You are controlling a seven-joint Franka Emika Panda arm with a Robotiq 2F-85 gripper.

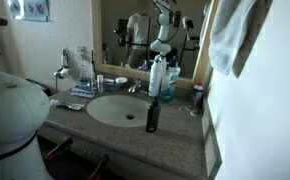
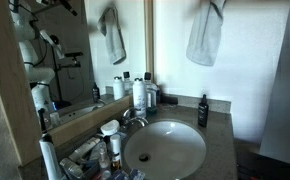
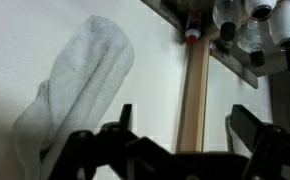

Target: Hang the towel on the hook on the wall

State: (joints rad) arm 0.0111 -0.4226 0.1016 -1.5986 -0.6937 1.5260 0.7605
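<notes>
The white towel (image 1: 235, 35) hangs against the plain off-white wall (image 1: 260, 120) to the right of the wood-framed mirror. It also shows in an exterior view (image 2: 205, 35), hanging from its top edge; the hook is hidden behind it. In the wrist view the towel (image 3: 75, 90) lies against the wall (image 3: 155, 60), left of the mirror's wooden frame (image 3: 193, 100). My gripper (image 3: 185, 125) is open and empty, and its fingers stand apart from the towel. In the second exterior view the arm shows mainly as a reflection in the mirror.
A white sink basin (image 1: 120, 108) is set in a speckled counter (image 2: 220, 140). A dark bottle (image 1: 152, 115) stands at the basin's edge. Several bottles (image 1: 160, 78) and toiletries (image 2: 140, 93) stand along the mirror. A faucet (image 2: 133, 117) is behind the basin.
</notes>
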